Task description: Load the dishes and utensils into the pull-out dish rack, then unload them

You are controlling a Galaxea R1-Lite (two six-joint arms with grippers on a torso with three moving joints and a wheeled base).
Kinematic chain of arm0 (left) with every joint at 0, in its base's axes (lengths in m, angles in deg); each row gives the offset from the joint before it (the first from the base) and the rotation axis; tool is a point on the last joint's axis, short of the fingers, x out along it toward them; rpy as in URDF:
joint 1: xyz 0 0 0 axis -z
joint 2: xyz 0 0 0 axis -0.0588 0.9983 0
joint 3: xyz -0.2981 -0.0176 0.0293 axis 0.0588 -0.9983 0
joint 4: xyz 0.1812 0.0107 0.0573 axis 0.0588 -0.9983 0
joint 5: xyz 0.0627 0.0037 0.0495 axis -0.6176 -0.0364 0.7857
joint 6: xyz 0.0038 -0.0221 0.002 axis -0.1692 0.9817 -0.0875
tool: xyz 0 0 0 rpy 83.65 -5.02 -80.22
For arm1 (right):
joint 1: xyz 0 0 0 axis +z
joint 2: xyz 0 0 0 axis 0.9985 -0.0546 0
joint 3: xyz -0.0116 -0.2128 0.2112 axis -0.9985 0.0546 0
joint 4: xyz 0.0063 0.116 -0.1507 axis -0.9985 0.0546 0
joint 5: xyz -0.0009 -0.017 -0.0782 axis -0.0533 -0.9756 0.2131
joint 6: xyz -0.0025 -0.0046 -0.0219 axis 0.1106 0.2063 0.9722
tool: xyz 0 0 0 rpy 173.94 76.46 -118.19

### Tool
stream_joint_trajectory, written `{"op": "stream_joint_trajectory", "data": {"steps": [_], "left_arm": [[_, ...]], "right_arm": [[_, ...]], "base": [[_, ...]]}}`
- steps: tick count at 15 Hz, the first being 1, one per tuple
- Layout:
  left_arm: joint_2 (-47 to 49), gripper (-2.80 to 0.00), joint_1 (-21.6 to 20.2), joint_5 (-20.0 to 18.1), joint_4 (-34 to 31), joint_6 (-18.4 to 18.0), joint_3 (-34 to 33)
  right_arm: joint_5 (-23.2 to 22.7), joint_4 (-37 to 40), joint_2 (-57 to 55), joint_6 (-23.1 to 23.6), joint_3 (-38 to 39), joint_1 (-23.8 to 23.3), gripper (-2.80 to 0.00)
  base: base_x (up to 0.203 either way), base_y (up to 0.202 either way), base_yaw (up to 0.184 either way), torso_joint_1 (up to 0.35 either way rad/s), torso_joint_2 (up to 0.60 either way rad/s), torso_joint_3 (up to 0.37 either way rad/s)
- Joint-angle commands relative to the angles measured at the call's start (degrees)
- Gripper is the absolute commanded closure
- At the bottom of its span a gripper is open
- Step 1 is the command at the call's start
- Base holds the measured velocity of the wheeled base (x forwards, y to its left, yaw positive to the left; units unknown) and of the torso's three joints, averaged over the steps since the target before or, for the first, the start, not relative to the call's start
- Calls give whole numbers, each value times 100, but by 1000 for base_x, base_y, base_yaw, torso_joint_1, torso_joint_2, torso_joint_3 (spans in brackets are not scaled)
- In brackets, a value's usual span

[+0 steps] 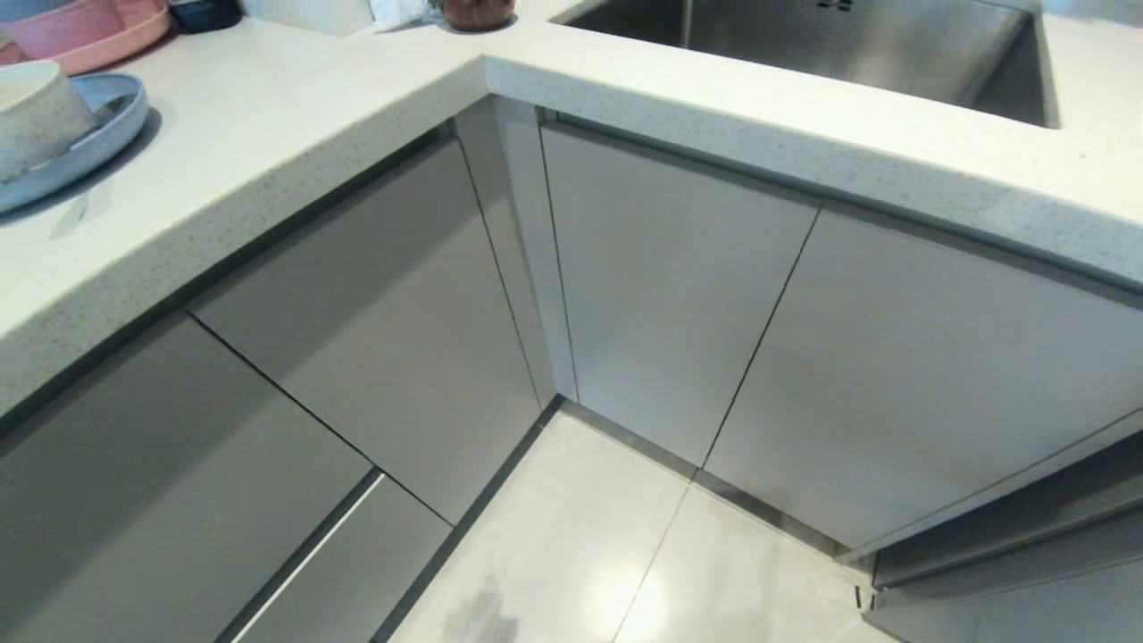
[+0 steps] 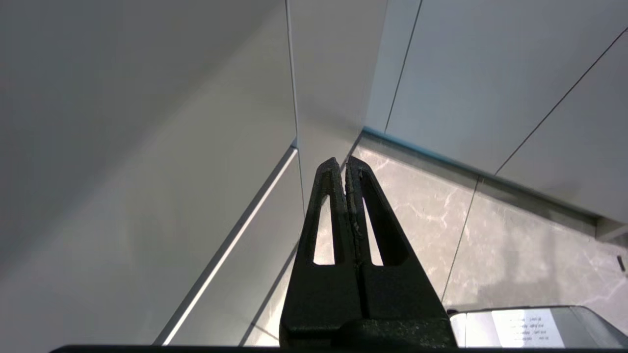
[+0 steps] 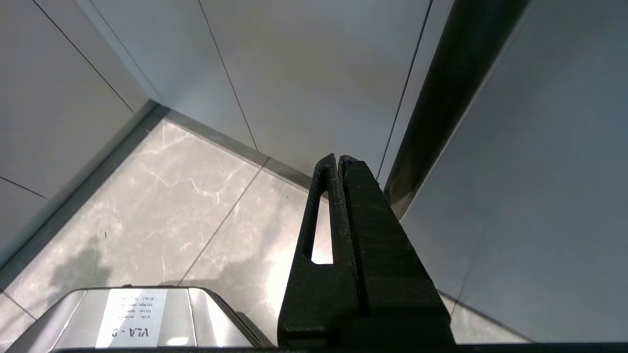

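Note:
On the counter's far left lies the light-blue plate (image 1: 112, 121), and the white bowl (image 1: 36, 112) rests on it. The utensils and the pull-out dish rack are out of view. Neither gripper shows in the head view. In the left wrist view my left gripper (image 2: 342, 164) hangs low before the grey cabinet fronts, shut and empty, over the marble floor. In the right wrist view my right gripper (image 3: 337, 159) is likewise shut with nothing in it, close to a cabinet panel with a dark gap (image 3: 456, 88) beside it.
The white counter (image 1: 295, 134) turns a corner, with a steel sink (image 1: 857, 45) at the back right. A pink plate (image 1: 98, 36) sits at the far left back. A cabinet front (image 1: 1009, 500) at lower right stands slightly ajar. My silver base (image 3: 132, 314) shows below.

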Motion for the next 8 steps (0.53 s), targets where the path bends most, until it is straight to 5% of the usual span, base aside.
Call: {"op": "stream_joint_trajectory", "data": {"steps": [1, 8], "left_arm": [[13, 0, -1, 3, 6, -1, -145], [13, 0, -1, 21, 6, 8, -149]], "right_arm": [[0, -4, 24, 4, 9, 6, 0], [0, -4, 24, 4, 9, -2, 0]], "base": [[0, 0, 0, 5, 0, 196], [0, 0, 0, 3, 2, 202]]}}
